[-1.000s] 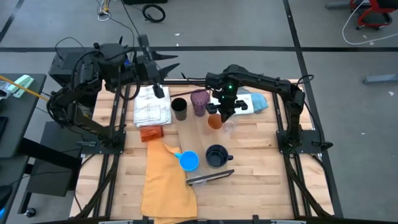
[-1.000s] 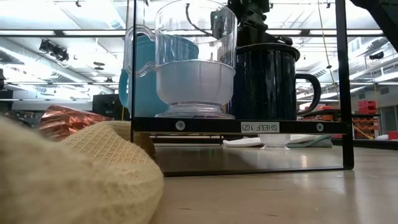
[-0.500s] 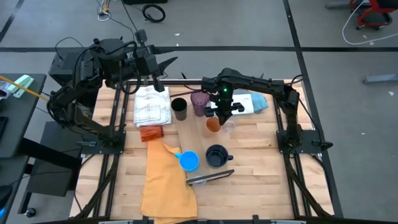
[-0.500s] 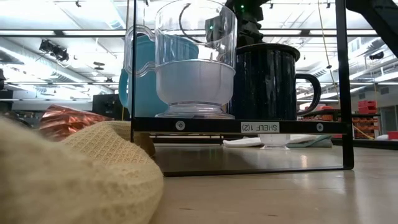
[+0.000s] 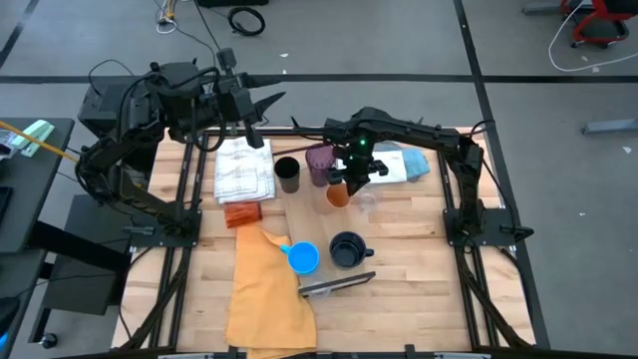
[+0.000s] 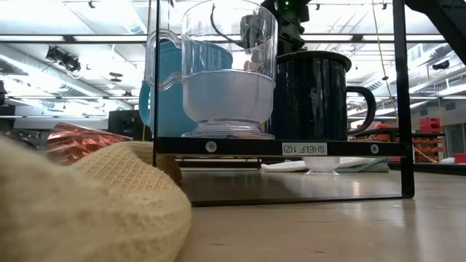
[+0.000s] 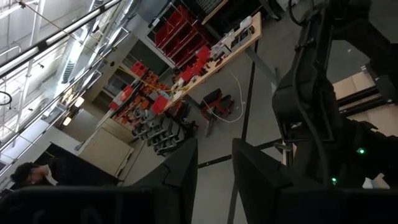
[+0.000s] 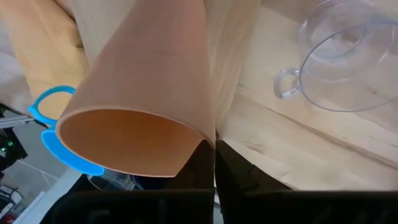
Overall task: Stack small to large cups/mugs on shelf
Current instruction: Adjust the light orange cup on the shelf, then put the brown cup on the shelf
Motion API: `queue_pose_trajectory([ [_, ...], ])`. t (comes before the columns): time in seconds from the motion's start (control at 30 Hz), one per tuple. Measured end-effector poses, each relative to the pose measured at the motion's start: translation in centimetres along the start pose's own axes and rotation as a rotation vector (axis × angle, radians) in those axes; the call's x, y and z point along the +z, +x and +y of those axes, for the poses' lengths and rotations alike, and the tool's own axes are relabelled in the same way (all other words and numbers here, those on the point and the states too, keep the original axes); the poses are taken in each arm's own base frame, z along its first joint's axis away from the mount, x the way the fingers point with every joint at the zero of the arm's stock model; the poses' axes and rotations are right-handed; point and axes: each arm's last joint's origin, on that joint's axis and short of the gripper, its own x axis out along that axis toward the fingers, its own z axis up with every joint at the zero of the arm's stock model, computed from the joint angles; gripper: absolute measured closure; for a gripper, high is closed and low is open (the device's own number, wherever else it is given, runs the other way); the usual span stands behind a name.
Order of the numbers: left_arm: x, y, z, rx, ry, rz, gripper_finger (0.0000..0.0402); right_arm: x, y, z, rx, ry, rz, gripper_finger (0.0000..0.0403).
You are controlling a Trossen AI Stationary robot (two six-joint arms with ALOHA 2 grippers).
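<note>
My right gripper [image 5: 351, 178] is over the table's middle, shut on a peach cup [image 5: 337, 194]. A purple tumbler [image 5: 319, 163] and a black cup [image 5: 287, 175] stand just to its left, and a clear handled cup [image 8: 336, 62] stands on the table to its right. On the shelf [image 6: 291, 148] stand a bright blue mug [image 5: 302, 257], a clear cup [image 6: 228, 73] and a dark navy mug [image 5: 346, 249]. My left gripper [image 7: 214, 168] is raised over the table's far left corner, open, facing the room. My right gripper holds the peach cup by its rim [image 8: 202, 138], where the cup's wall runs in between the two fingers. The fingers come from above. The cup is lifted clear and tilted, and its open mouth [image 8: 124, 140] faces the wrist camera.
A mustard-yellow cloth [image 5: 264, 289] lies at the near left, with a white checked cloth [image 5: 244, 168] and a copper-coloured packet [image 5: 242, 212] beyond it. A pale blue cloth [image 5: 409, 162] lies under the right arm. Dark frame posts stand at both table sides.
My right gripper has held the peach cup in about the same place, near the purple tumbler. My left gripper still points level over the far edge.
</note>
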Motion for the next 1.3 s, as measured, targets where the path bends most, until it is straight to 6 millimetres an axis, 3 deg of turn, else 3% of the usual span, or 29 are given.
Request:
queue_pose_trajectory([
  [0.53, -0.2, 0.0, 0.0, 0.007, 0.004, 0.026, 0.0294, 0.0, 0.0, 0.1, 0.016, -0.055, -0.002, 0.0365],
  [1.0, -0.2, 0.0, -0.1, 0.003, 0.004, 0.030, 0.0294, -0.3, -1.6, 1.0, 0.074, -0.129, -0.049, 0.0326],
  [1.13, -0.2, 0.0, -0.1, -0.001, 0.021, 0.035, 0.0294, -1.2, -3.2, 1.6, 0.109, -0.208, -0.063, 0.0320],
  [1.3, -0.7, -0.1, -0.4, -0.015, 0.040, 0.098, 0.0294, -4.2, -7.5, 2.4, 0.150, -0.386, -0.172, 0.0321],
])
